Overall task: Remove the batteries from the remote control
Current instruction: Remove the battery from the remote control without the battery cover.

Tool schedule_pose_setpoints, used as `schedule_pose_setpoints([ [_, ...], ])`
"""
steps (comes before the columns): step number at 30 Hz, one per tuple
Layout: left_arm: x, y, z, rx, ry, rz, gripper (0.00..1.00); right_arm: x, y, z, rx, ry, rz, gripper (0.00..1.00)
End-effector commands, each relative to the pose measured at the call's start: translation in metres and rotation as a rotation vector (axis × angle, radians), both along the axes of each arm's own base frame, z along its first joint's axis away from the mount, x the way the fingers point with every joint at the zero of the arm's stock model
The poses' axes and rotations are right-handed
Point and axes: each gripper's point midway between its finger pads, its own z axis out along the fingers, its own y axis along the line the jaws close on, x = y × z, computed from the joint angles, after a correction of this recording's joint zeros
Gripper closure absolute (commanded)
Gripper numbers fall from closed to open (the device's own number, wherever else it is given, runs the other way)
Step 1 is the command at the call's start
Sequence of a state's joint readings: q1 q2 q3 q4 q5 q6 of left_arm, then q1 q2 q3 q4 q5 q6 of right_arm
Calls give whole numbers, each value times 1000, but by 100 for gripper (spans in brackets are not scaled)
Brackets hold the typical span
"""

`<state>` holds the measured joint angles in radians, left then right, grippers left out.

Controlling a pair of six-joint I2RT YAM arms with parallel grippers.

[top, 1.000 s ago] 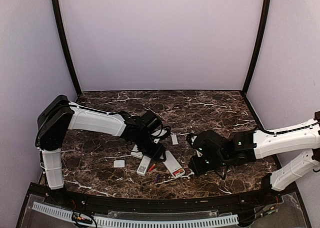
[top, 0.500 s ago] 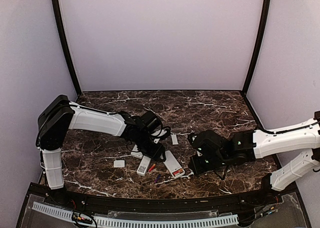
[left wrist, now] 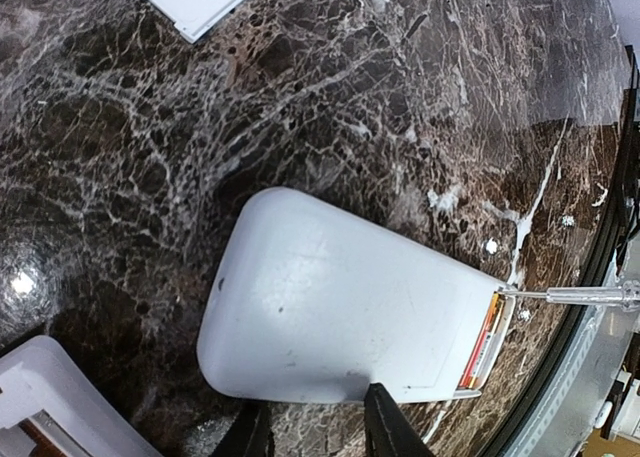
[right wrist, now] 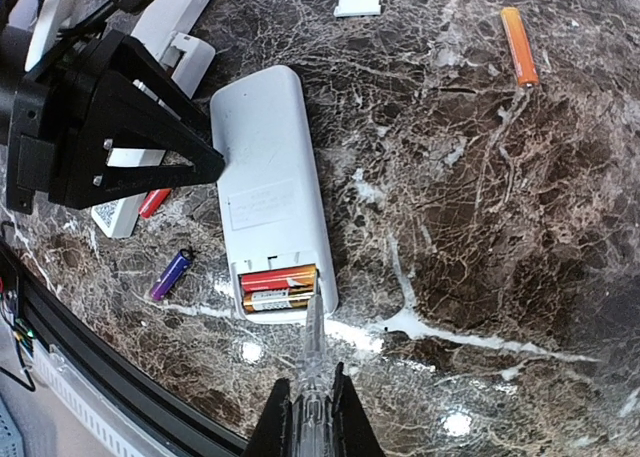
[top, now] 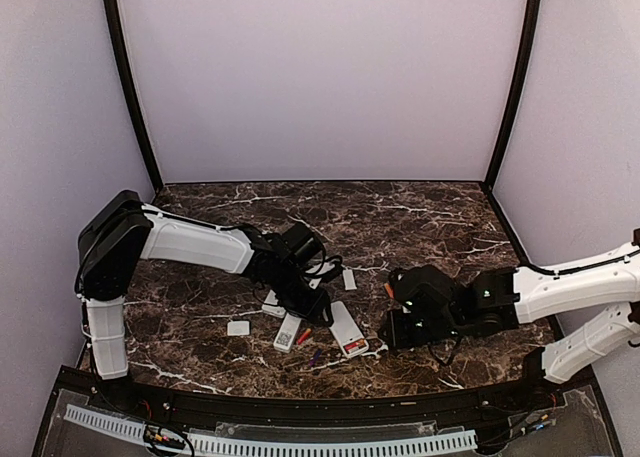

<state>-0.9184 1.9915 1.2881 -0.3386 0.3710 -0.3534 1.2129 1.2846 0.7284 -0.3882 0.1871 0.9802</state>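
Table [right wrist: 520, 227]: glossy dark marble-look. Remote [right wrist: 265, 167]: smooth white plastic. Batteries [right wrist: 278, 288]: shiny wrap. Tool [right wrist: 313, 337]: clear plastic.

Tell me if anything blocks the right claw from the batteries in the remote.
Nothing visible does. The right claw holds a clear tool whose tip sits at the batteries, exposed in the open remote.
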Motion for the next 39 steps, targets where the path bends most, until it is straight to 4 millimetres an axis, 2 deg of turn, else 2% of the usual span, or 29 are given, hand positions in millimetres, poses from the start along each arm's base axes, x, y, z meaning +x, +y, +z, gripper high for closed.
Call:
schedule_pose_setpoints([
  [1,-3,9,-23,54,29,15,70,-17,-23,-26,-46,109,-63,100],
  [16,-10,7,-30,50,68,11,79,-16,-30,-19,137,139,-180,100],
  [20,-11,7,-30,52,66,7,79,-14,-33,-20,113,130,-182,100],
  [31,-11,6,-30,54,62,4,81,1,-17,0,79,36,-115,100],
  [39,-11,6,-29,52,61,0,81,2,-17,-10,14,40,-110,100],
])
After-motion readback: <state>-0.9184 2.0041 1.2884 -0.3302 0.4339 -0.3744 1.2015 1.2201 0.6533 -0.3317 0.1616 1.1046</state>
